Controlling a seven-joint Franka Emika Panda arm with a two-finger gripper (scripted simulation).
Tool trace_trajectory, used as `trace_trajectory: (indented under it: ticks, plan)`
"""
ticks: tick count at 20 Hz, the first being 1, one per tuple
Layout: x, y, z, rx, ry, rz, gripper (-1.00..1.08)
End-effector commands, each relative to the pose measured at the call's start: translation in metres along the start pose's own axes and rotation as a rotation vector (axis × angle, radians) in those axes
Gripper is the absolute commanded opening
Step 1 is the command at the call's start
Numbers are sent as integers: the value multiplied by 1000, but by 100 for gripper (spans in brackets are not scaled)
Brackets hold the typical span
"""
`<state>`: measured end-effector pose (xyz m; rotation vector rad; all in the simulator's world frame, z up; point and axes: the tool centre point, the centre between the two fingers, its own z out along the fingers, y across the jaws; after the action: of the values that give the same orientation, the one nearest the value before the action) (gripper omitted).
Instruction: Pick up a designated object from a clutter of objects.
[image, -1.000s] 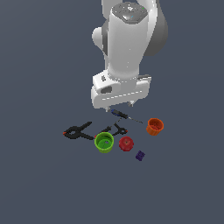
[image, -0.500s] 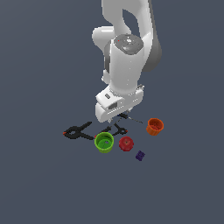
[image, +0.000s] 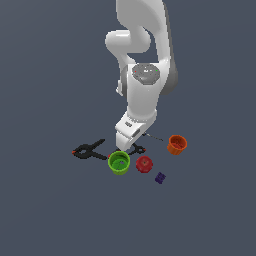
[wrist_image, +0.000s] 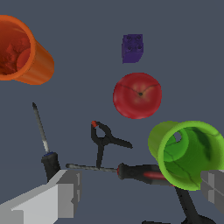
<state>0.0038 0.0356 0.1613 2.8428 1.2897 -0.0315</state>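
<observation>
the arm has sunk lower than half a second ago, its gripper (wrist_image: 138, 192) now hanging just above the clutter with both fingers (wrist_image: 61, 194) spread wide and nothing between them. the small clamp (wrist_image: 104, 141) lies flat amid the apple (wrist_image: 137, 95), the green cup (wrist_image: 188, 154) and a red-handled screwdriver (wrist_image: 131, 171). the large clamp (image: 89, 150) lies apart, toward the exterior view's left.
</observation>
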Motion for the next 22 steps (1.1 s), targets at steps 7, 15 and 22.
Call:
trace_trajectory:
  ticks: [7, 15, 22]
  plan:
    - [-2, -12, 44, 0, 9, -241, 100]
    - [-5, -24, 77, 1, 19, -434, 100]
    - [-7, -32, 93, 2, 26, -529, 100]
